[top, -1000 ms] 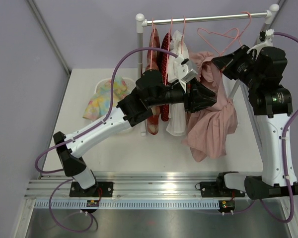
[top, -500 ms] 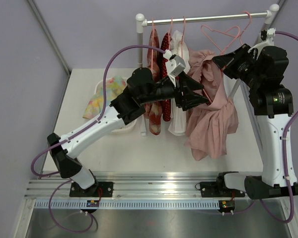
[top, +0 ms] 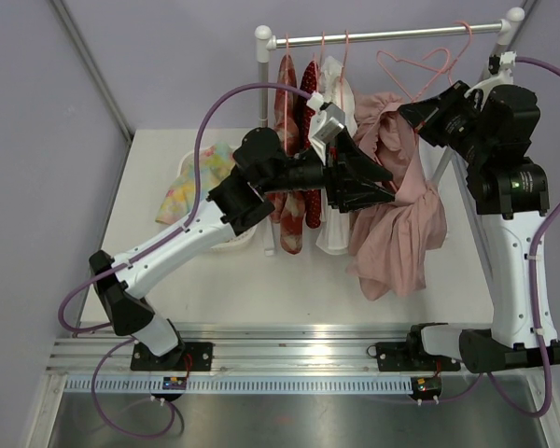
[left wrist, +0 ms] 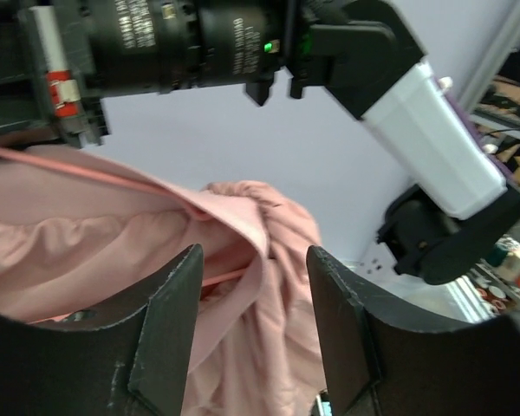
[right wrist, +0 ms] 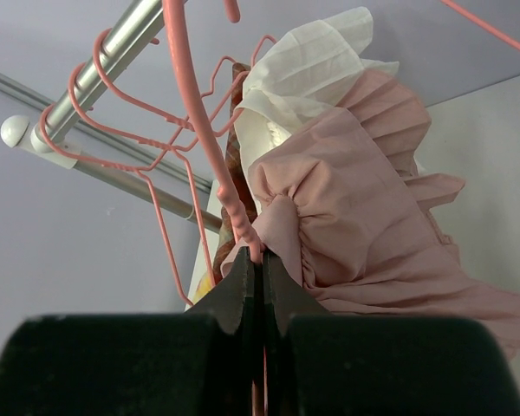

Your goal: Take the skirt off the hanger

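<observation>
Right claw pinches the thin pink wire hanger fast while I hold the left claw wide astride a fold of the pleated pink fabric skirt, which hangs bunched from that hanger below the metal rail; removal, I judge, is barely begun.

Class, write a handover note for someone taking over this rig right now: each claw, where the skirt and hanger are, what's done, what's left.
Right claw: shut on the hanger wire, beside the bunched skirt waist.
Left claw: open, a finger on either side of a skirt fold, not gripping.
The hanger is off the rail; the skirt hangs from it.
Done: hanger held.
Left: close the left claw on the skirt and pull it off the hanger.
</observation>
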Motion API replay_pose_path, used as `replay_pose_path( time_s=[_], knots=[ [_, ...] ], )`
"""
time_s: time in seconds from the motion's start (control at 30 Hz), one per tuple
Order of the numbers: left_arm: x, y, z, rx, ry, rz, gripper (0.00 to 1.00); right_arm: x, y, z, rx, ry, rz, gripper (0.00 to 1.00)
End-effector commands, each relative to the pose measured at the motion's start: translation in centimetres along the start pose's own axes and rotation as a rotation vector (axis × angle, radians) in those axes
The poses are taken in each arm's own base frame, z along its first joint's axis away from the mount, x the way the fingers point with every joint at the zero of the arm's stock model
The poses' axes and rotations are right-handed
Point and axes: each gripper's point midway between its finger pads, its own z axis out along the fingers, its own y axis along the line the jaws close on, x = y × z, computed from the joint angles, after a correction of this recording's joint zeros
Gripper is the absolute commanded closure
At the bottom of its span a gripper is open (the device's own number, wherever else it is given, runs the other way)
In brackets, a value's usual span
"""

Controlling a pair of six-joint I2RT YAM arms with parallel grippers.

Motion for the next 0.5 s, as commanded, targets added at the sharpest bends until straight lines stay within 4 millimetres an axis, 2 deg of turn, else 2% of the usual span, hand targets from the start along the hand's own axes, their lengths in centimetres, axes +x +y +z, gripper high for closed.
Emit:
replay_pose_path(
  time_s=[0.0, 0.3, 0.4, 0.47],
  knots=[
    [-1.0, -2.0, 0.4, 0.119, -0.027, -0.002, 0.48, -2.7, 2.7, -0.5, -0.093, -0.098, -0.009, 1.00],
    [1.4, -1.2, 2.5, 0.168, 0.007, -0.072, 0.55, -2.9, 2.9, -0.5, -0.102, -0.105, -0.002, 1.00],
    [1.9, -0.8, 3.1, 0.166, 0.018, -0.077, 0.61, -3.0, 3.1, -0.7, -0.107, -0.108, -0.007, 1.00],
    [1.8, -0.6, 3.1, 0.147, 0.007, -0.074, 0.74, -3.1, 3.0, -0.8, -0.099, -0.113, -0.009, 1.00]
  ],
)
